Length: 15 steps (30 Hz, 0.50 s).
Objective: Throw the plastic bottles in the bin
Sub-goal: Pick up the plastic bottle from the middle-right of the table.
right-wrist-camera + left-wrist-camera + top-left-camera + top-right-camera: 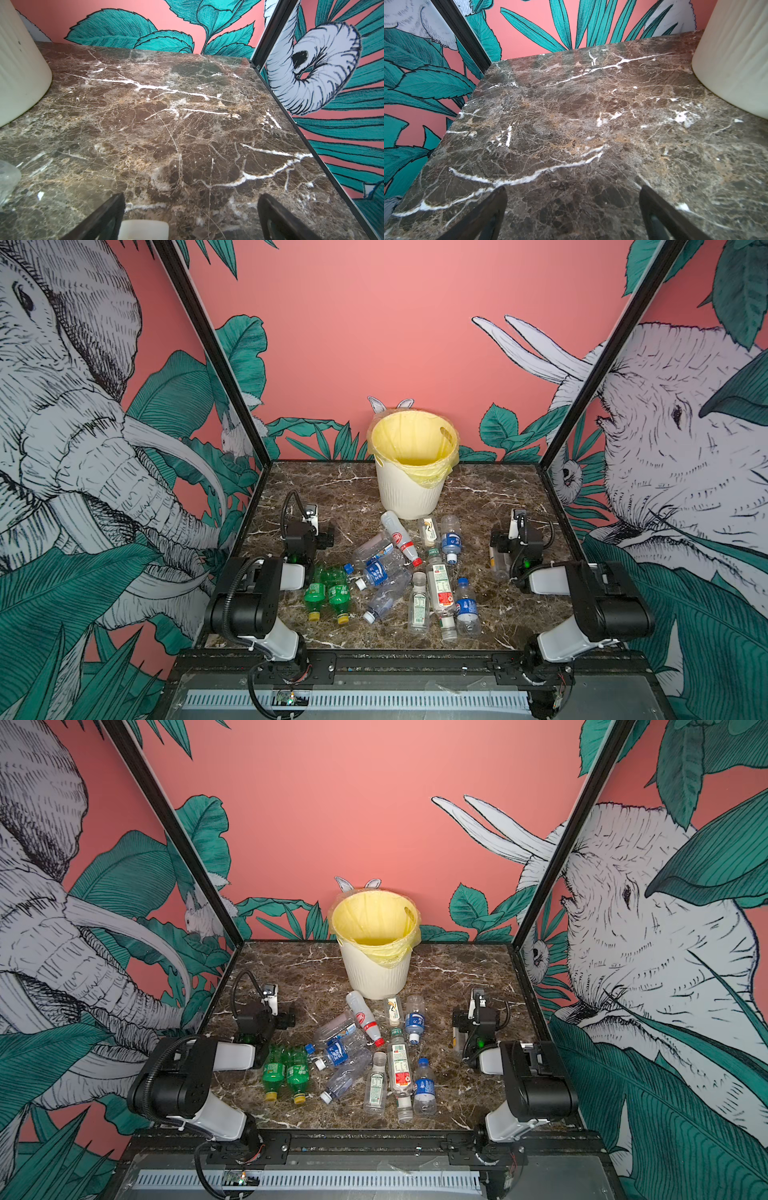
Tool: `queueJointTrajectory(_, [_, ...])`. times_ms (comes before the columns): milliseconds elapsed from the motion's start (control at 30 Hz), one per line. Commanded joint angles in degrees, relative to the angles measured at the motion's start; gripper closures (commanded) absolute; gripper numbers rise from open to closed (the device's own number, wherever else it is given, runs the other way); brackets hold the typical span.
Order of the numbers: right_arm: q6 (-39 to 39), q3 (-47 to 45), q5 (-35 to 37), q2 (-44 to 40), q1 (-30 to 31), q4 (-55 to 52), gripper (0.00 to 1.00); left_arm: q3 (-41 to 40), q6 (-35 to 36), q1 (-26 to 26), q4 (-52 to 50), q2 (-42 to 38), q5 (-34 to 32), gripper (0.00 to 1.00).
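surface: dark brown marble-patterned tabletop (519, 614) with white veins | backdrop: salmon-pink back wall (374, 323) printed with teal leaves | sides: grey line-drawn elephant panels (62, 406) on both sides | frame: black metal corner posts (216, 356) | front: black rail (415, 662), white slotted strip (415, 699) nearer the camera

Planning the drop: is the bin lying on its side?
No, the bin stands upright at the back of the table, open mouth facing up.
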Motion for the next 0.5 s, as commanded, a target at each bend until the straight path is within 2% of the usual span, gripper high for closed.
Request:
queueJointTrajectory(0, [-0.6,0.7,0.2,-0.6,-0.1,1.4,0.01,0.0,0.7,0.4,0.7,-0.8,0.3,0.01])
queueJointTrajectory(267, [0.4,-0.9,2.5,-1.5,0.0,3.8,0.01,0.0,0.7,0.4,0.6,-0.8,0.3,0.0])
queueJointTrajectory(367, [-0.2,0.4,2.5,-5.5,0.2,-2.0,0.01,-0.3,0.8,0.5,0.9,-1.0,0.3,0.0])
queueJointTrajectory(467, [-0.6,2.2,2.7,-9.1,0.6,-8.4,0.01,0.1,-0.2,0.4,0.6,-1.7,-3.3,0.01])
